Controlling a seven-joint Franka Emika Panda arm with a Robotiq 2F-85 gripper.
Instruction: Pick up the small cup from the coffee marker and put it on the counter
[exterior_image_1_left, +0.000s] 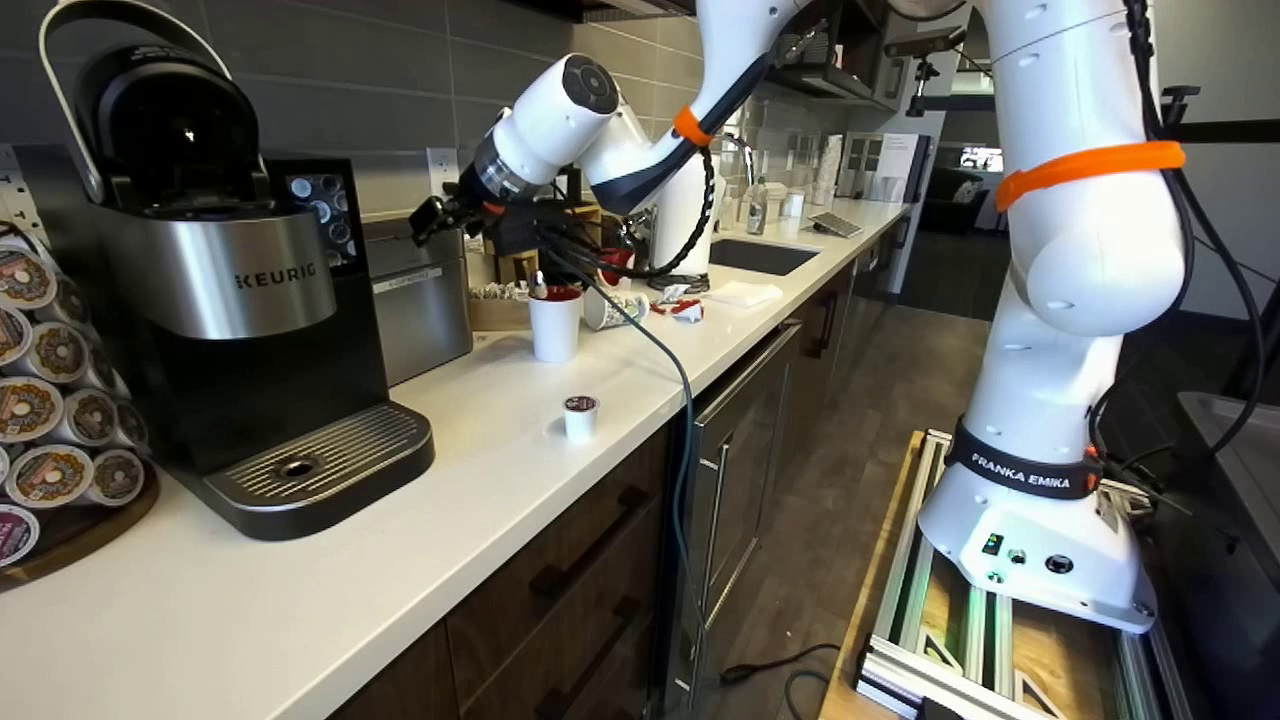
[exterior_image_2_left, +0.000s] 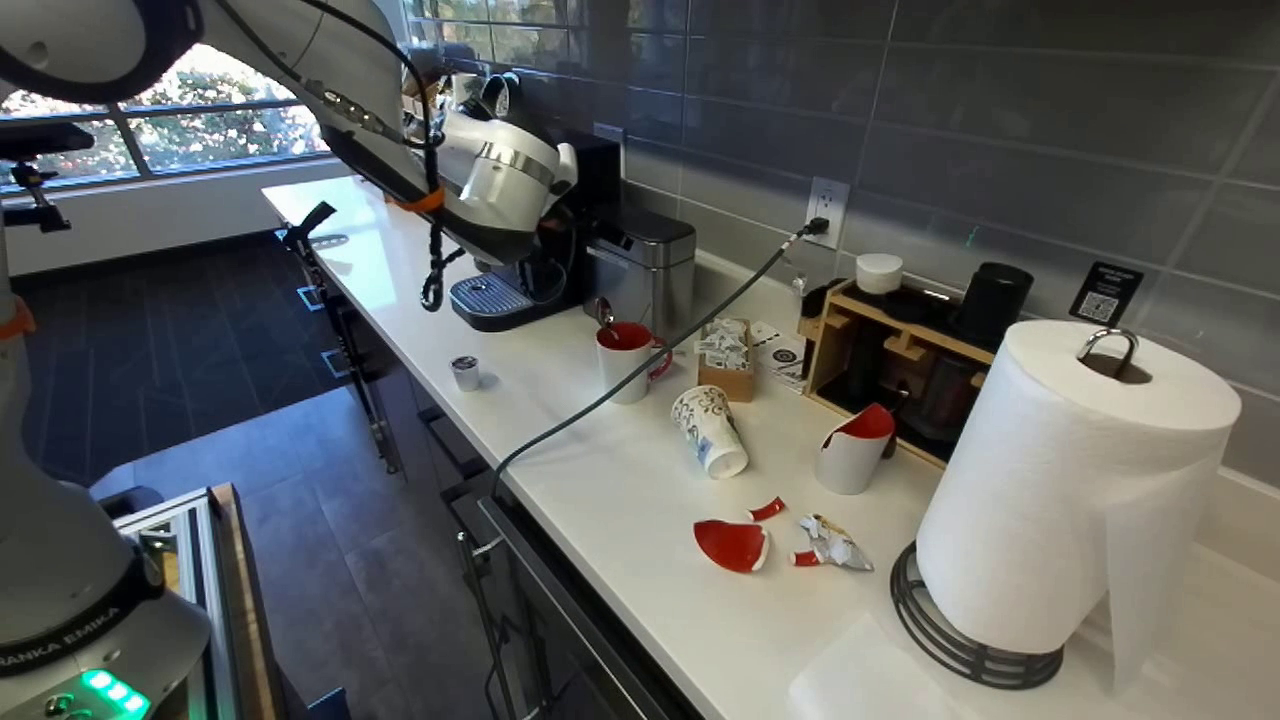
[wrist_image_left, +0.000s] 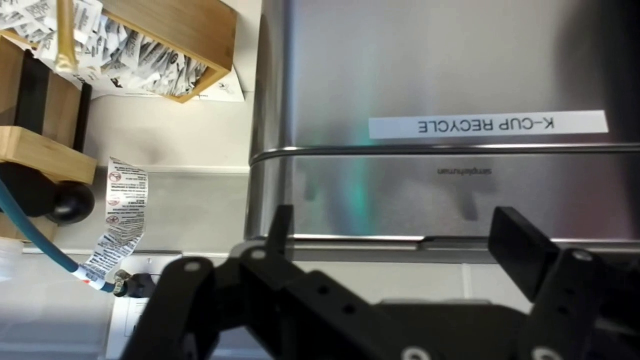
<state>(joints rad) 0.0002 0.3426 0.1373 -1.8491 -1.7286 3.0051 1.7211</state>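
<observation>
The small cup (exterior_image_1_left: 580, 417), a tiny white pod with a dark top, stands upright on the off-white counter (exterior_image_1_left: 480, 490) near its front edge. It also shows in an exterior view (exterior_image_2_left: 465, 373). The coffee marker (exterior_image_1_left: 215, 275), a black and silver Keurig, stands at the back with its head raised and its drip tray (exterior_image_2_left: 495, 298) bare. My gripper (exterior_image_1_left: 440, 218) is up in the air in front of the grey bin, apart from the cup. In the wrist view the gripper (wrist_image_left: 392, 225) is open, with nothing between its fingers. The cup is out of the wrist view.
A grey K-cup recycle bin (wrist_image_left: 450, 80) stands beside the coffee machine. A white mug with red inside (exterior_image_1_left: 556, 325), a lying paper cup (exterior_image_2_left: 710, 430), broken red pieces (exterior_image_2_left: 732, 546) and a paper towel roll (exterior_image_2_left: 1090, 490) are on the counter. A cord (exterior_image_2_left: 640, 370) crosses it.
</observation>
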